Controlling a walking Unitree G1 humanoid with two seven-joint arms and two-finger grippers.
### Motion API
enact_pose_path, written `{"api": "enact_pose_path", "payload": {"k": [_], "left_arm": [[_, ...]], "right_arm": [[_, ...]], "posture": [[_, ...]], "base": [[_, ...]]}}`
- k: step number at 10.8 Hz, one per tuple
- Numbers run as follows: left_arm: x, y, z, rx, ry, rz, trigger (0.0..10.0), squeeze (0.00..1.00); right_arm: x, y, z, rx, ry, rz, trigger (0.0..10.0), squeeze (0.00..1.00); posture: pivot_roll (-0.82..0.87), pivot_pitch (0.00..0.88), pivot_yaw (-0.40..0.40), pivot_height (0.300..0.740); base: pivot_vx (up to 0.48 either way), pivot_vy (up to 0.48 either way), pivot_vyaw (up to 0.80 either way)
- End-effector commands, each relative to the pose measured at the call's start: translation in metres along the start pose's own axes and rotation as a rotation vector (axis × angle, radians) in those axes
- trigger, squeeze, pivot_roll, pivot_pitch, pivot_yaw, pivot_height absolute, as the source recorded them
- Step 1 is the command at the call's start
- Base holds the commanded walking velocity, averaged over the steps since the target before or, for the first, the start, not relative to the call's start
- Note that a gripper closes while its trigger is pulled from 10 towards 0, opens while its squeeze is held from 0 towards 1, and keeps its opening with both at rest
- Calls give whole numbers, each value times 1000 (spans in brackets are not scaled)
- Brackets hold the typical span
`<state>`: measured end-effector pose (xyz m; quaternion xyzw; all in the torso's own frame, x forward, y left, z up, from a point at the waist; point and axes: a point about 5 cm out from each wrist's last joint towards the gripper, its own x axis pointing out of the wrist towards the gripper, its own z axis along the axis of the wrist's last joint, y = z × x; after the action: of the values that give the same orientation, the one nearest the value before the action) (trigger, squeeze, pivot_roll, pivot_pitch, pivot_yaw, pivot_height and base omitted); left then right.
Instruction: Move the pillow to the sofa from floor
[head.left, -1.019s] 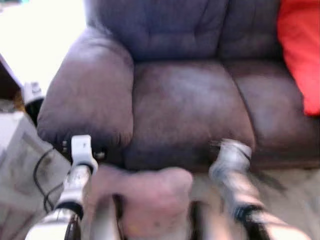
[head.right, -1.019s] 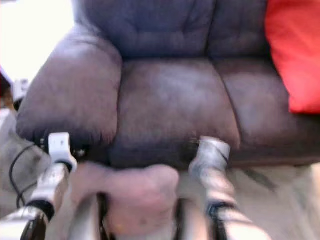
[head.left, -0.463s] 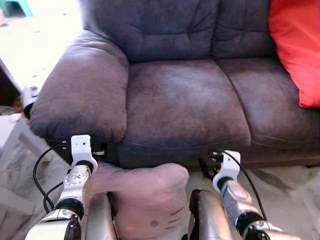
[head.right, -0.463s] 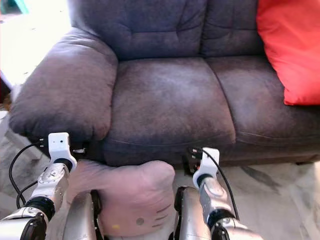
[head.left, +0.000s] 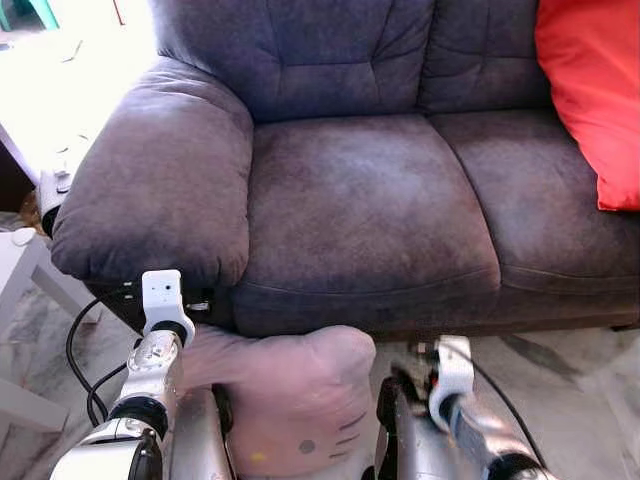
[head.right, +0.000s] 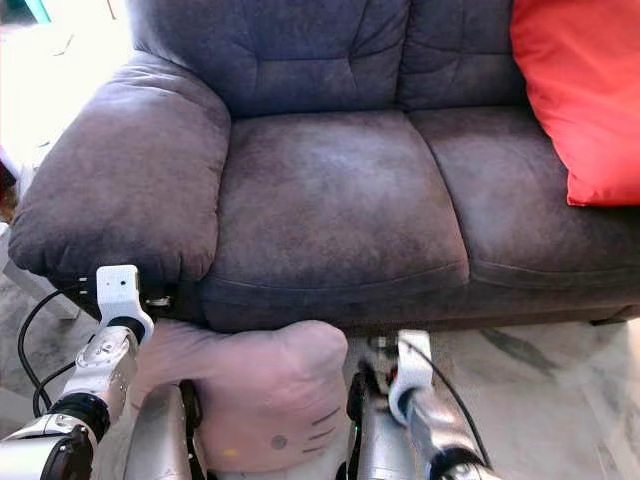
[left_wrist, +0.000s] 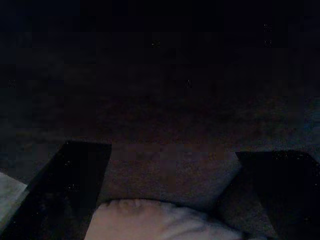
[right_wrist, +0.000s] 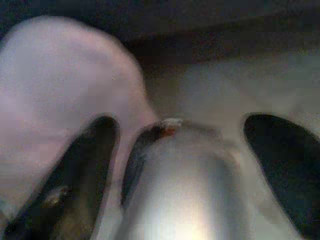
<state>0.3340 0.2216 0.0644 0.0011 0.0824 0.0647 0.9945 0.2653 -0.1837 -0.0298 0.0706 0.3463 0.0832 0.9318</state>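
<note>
While the robot stands close before the sofa, both arms reach low toward the floor.

Sofa: the grey sofa (head.left: 360, 190) fills the upper view, its left armrest (head.left: 160, 190) bulging over the left arm; both seat cushions lie bare.

Red cushion: a red cushion (head.left: 590, 90) leans at the sofa's right end, against the backrest.

Floor: pale marbled floor (head.left: 580, 390) runs along the sofa's front edge.

Pillow: the pink pillow (head.left: 285, 400) lies on the floor just in front of the sofa base, between the two arms, a small face printed low on it.

Left arm: the silver forearm slants up along the pillow's left side, its white wrist block just below the armrest.

Left gripper: the left gripper (left_wrist: 170, 200) has its black fingers (left_wrist: 75, 185) spread wide, the pillow's edge between them and the dark sofa front beyond.

Right arm: it sits beside the pillow's right edge, blurred.

Right gripper: the right gripper (right_wrist: 185, 165) also has its fingers (right_wrist: 82, 170) spread apart; one is near the pillow, the other over bare floor.

Cable: a black cable (head.left: 85, 360) loops from the left wrist under the armrest.

Change: half a second ago the right wrist block was sharp and further right; now it sits lower and nearer the pillow. The left arm and pillow are as before.
</note>
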Motion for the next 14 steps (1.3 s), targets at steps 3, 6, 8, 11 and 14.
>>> {"api": "enact_pose_path", "payload": {"k": [3, 6, 8, 11, 14], "left_arm": [[-1, 0, -4, 2, 11, 6, 10000, 0], [-4, 3, -7, 2, 9, 16, 10000, 0], [-7, 5, -9, 5, 7, 20, 10000, 0], [-9, 9, -7, 7, -28, 20, 10000, 0], [-12, 12, -6, 9, -35, 7, 10000, 0]], "right_arm": [[3, 7, 25, -62, -92, 89, 10000, 1000], [7, 16, 45, -121, -126, 121, 10000, 1000], [9, 20, 47, -134, -128, 124, 10000, 0], [11, 28, 61, -118, -184, 155, 10000, 0], [14, 44, 62, -137, -190, 227, 10000, 0]], "posture": [[73, 127, -55, 493], [86, 141, -64, 493], [100, 163, -70, 493], [121, 203, -81, 493], [152, 248, -88, 493]], "base": [[0, 0, 0], [0, 0, 0], [0, 0, 0], [0, 0, 0], [0, 0, 0]]}}
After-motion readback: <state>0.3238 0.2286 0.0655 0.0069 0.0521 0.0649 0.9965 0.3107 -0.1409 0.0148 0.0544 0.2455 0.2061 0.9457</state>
